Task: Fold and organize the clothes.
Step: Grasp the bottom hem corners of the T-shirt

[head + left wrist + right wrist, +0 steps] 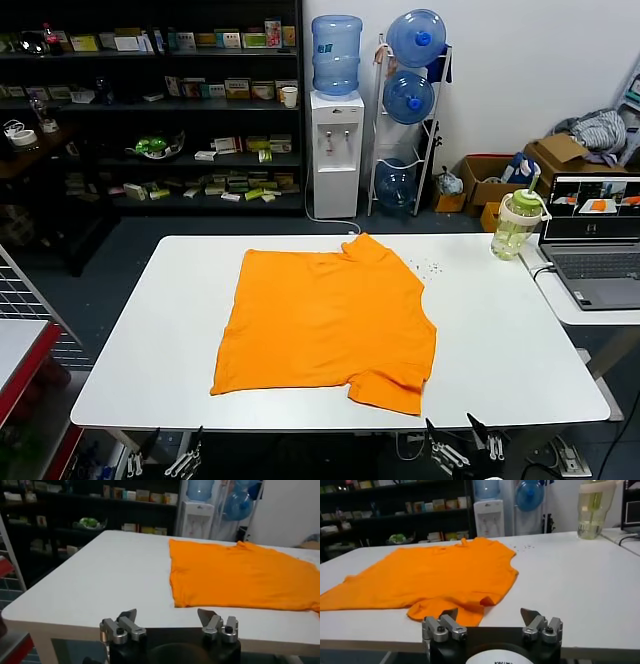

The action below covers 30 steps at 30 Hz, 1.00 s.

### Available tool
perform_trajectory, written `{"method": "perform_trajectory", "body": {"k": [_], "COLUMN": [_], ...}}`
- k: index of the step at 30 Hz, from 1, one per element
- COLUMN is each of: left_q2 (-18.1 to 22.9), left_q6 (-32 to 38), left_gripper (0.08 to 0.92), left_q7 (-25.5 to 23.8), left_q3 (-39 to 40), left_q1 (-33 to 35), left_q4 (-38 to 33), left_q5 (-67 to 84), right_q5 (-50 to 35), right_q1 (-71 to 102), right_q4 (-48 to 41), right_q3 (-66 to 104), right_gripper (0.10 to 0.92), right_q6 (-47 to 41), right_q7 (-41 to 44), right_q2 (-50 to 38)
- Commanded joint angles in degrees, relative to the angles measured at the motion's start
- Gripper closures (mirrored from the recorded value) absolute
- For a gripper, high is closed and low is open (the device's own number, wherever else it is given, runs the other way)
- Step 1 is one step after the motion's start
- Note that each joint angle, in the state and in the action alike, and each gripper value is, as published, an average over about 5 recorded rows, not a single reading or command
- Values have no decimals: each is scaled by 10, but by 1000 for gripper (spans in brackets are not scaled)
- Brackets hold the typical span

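Both released pincers, left (pixel 169 622) and right (pixel 491 622), hang below the table edge, apart from the T-shirt (pixel 325 320).

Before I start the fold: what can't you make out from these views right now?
- T-shirt: underside hidden in every view; no lettering visible.
- Far sleeve: folded over near the collar, shape unclear, head view.
- Left gripper, right gripper: cut off by head view's lower edge; both open below the table edge.

Head camera looks down; both wrist cameras low at the table (pixel 520 350) edge.
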<state>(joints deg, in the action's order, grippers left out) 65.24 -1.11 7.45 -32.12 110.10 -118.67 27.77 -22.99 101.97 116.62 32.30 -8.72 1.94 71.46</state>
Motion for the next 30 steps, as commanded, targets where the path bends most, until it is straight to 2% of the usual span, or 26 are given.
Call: {"method": "perform_trajectory", "body": {"k": [1,6,12,30], "left_q2": [-43,-51,-48,-36], "left_q6": [-111,-140,-152,-161], "left_gripper": [177,177,177,177], "left_q7": [-1,19,28,47], "left_q3": [9,24,41,74], "left_q1": [-144,-184,-198,-211], "left_q4": [44,78,99,90], "left_q5": [64,105,108,105], "right_q5": [-27,-29,-16,-5], "right_q1": [-135,-169,-179,-174], "right_q4": [-55,-88,-107,-107], "right_q3": [-41,-77,-103,-117], "right_gripper": [203,203,203,218], "right_q6": [-70,-88,-94,-104], "right_q7": [-34,-46,-50,-57], "right_q2": [-2,7,15,20]}}
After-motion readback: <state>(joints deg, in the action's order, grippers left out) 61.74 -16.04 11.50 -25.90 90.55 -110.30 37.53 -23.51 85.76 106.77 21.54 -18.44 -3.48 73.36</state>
